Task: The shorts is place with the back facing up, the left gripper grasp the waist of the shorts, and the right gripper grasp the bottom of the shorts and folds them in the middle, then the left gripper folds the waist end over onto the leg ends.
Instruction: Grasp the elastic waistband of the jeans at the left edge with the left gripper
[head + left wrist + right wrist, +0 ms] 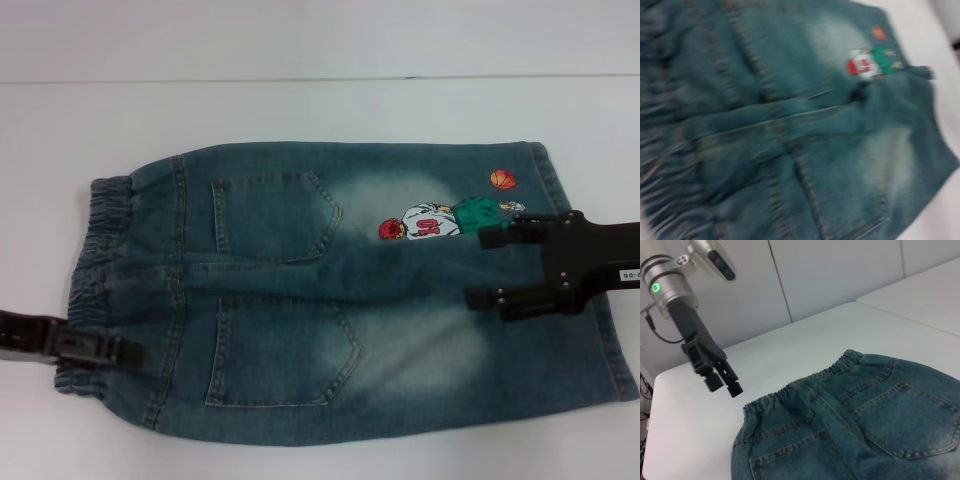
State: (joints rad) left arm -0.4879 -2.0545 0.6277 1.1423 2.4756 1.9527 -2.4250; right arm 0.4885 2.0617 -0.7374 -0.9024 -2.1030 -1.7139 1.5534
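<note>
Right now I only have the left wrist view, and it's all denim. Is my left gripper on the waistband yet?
Observer: No. The right wrist view shows the left gripper hanging in the air beside the waistband, not touching it.
Operator: Which part of the waist is it nearest?
Observer: In the head view it is over the corner of the waistband nearest the robot, at the left end of the shorts.
Operator: And the right gripper?
Observer: The right gripper is open above the leg ends, next to the cartoon patch, gripping nothing.
</note>
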